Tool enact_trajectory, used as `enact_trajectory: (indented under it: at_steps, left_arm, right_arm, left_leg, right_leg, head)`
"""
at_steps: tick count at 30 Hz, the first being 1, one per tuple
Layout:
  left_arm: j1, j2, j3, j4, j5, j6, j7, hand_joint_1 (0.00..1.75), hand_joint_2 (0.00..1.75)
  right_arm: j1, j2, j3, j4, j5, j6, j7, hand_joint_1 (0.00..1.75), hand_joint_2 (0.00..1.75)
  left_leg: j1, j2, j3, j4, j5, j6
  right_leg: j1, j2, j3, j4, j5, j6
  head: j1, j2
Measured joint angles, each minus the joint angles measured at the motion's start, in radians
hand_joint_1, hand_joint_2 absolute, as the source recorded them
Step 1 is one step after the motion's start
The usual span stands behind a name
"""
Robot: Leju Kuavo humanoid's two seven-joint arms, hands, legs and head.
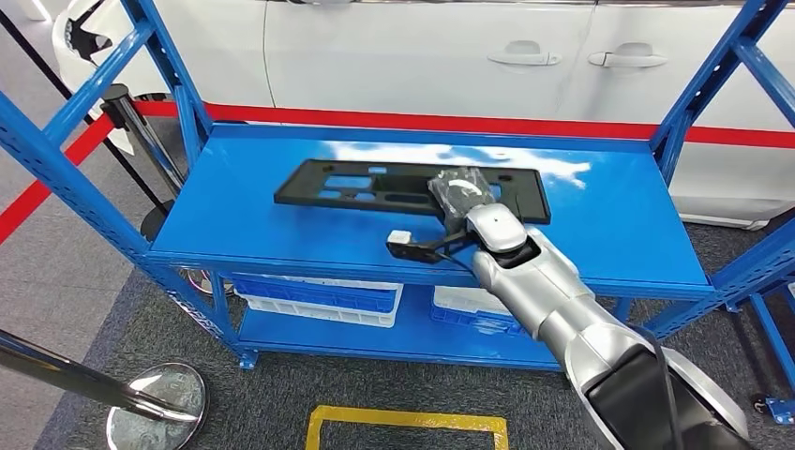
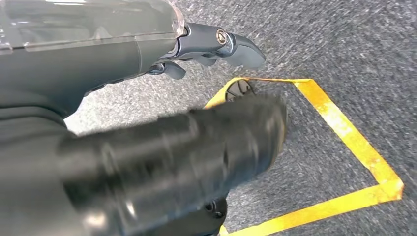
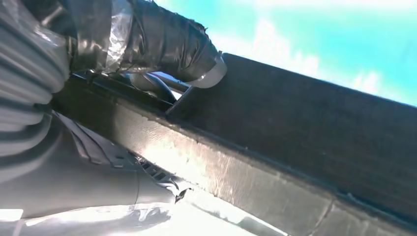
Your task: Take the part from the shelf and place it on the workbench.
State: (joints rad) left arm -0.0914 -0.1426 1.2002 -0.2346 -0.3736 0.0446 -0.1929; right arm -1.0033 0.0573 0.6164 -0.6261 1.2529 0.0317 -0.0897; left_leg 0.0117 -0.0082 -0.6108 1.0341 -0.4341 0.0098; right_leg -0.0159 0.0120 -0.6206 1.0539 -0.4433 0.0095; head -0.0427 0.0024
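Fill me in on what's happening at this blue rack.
The robot's right hand is reaching over the top level of the blue shelf onto a flat black plastic part. The right wrist view shows its fingers wrapped over the part's edge, so it appears to be gripping it, and the part is lifted off the shelf. The left hand hangs low over grey carpet, near a square of yellow floor tape, holding nothing.

black part (image 1: 375, 188): 1 | blue shelf (image 1: 609, 225): 1 | bins (image 1: 319, 298): 2
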Motion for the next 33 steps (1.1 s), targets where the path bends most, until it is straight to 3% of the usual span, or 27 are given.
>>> enact_trajectory:
  at_steps: [4,9,22,33]
  left_arm:
    - [0.000,0.000,0.004,0.000,0.003,-0.006,-0.016,0.00,1.75]
    - [0.000,0.000,0.008,0.000,0.000,-0.012,-0.020,0.00,1.75]
    - [0.002,0.002,0.012,0.000,-0.016,-0.038,-0.034,0.00,1.75]
    - [0.002,0.008,0.013,0.000,-0.009,-0.043,-0.034,0.00,1.75]
  right_arm:
    - [-0.082,-0.001,0.005,-0.186,0.042,0.097,0.024,1.75,1.75]
    - [-0.129,-0.001,0.006,-0.308,0.057,0.120,0.026,1.75,1.75]
    - [-0.149,-0.047,0.021,-0.510,-0.002,0.161,0.043,1.75,1.75]
    - [-0.141,-0.096,0.022,-0.543,-0.063,0.191,0.022,1.75,1.75]
  left_leg:
    - [0.000,0.000,-0.001,0.000,0.000,0.000]
    - [0.000,0.000,-0.002,0.000,0.000,0.000]
    - [0.000,0.000,-0.002,0.000,0.000,0.000]
    - [0.000,0.000,-0.002,0.000,0.000,0.000]
  right_leg:
    - [0.000,0.001,-0.002,0.000,0.000,0.000]
    - [0.000,-0.001,-0.001,0.000,-0.001,0.000]
    - [0.000,-0.001,0.000,-0.001,0.000,0.000]
    - [0.000,0.000,-0.001,-0.001,0.000,0.000]
  head:
    - [0.000,0.000]
    - [0.000,0.000]
    - [0.000,0.000]
    - [0.000,0.000]
